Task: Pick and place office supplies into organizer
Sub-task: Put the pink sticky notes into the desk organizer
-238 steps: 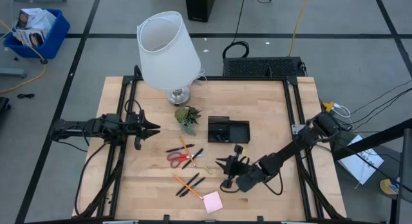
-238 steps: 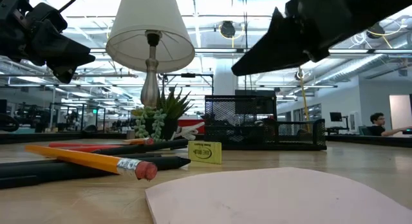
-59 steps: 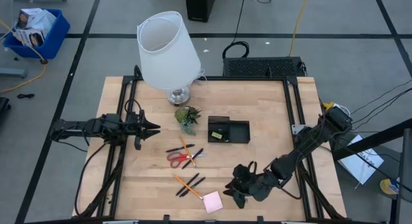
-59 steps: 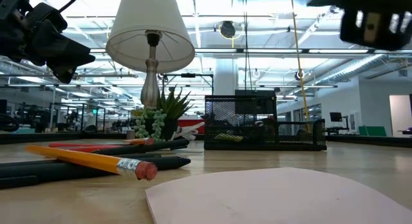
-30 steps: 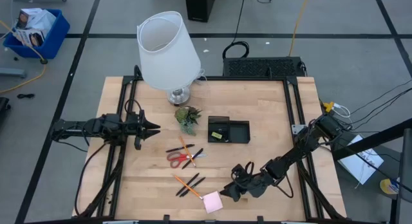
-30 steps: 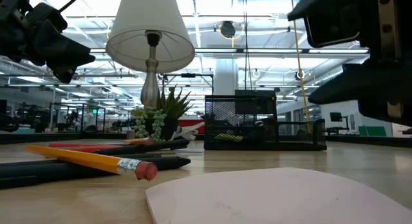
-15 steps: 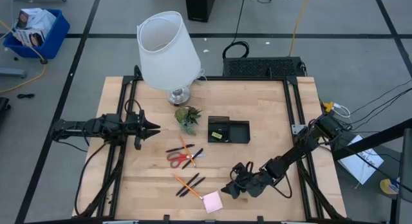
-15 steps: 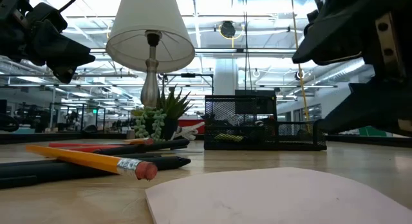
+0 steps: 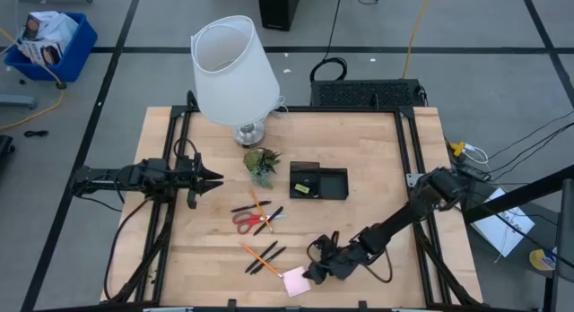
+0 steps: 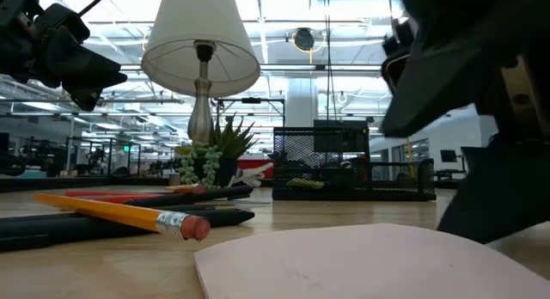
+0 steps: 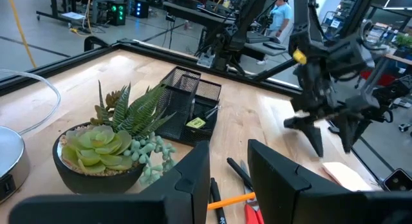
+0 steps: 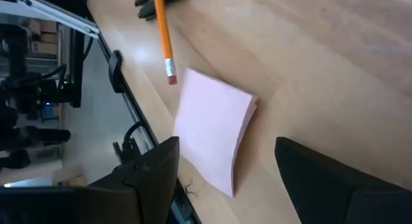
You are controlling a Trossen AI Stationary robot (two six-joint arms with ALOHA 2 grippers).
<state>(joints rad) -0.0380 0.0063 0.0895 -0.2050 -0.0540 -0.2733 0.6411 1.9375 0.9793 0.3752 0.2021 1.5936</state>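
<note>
Near the front edge of the wooden surface (image 9: 377, 160), the right pincer (image 9: 314, 270) hangs low with its two fingers spread wide, straddling the pink sticky-note pad (image 9: 295, 281) without yet closing on it; the wrist view shows the pad (image 12: 215, 137) lying flat between the dark fingers, which suggests a grasp is being lined up. Its arm stretches long and low from the right side, bent toward the pad. The organizer (image 9: 317, 182) sits well apart toward the middle, beside the small plant (image 9: 262, 163). Red-handled scissors (image 9: 247, 220) and pencils (image 9: 263, 255) lie between. The left pincer (image 9: 215, 178) waits at the left edge, narrowly parted and empty.
</note>
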